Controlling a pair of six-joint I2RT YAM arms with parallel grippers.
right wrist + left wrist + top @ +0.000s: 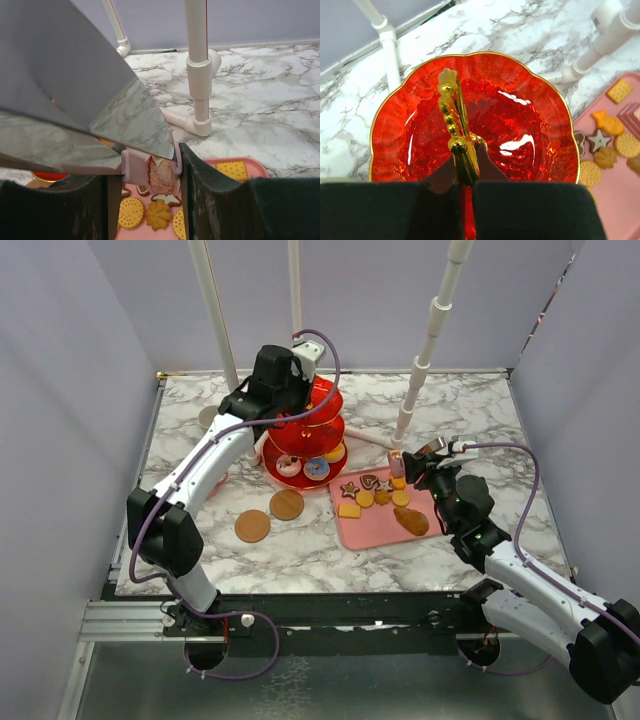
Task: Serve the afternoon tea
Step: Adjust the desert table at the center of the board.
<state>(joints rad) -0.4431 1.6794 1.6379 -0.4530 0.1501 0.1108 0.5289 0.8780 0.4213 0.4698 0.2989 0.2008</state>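
Had left arm [205, 465] stretched way out over red stand [322, 430], left gripper [465, 172] pinched tight on gold finial [451, 115]. Had right arm [520, 570] bent low over pink tray [380, 528], right gripper [150, 170] clamping a pastry [161, 179].

Left claw [465, 186] clamped tight, arm outstretched, right claw [149, 161] pinching

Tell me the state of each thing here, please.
Left gripper: shut on the stand's gold finial.
Right gripper: shut on a pink pastry.
Top tier: empty.
Bottom tier: holds doughnuts.
Pink tray: holds cookies.
Coasters: bare.
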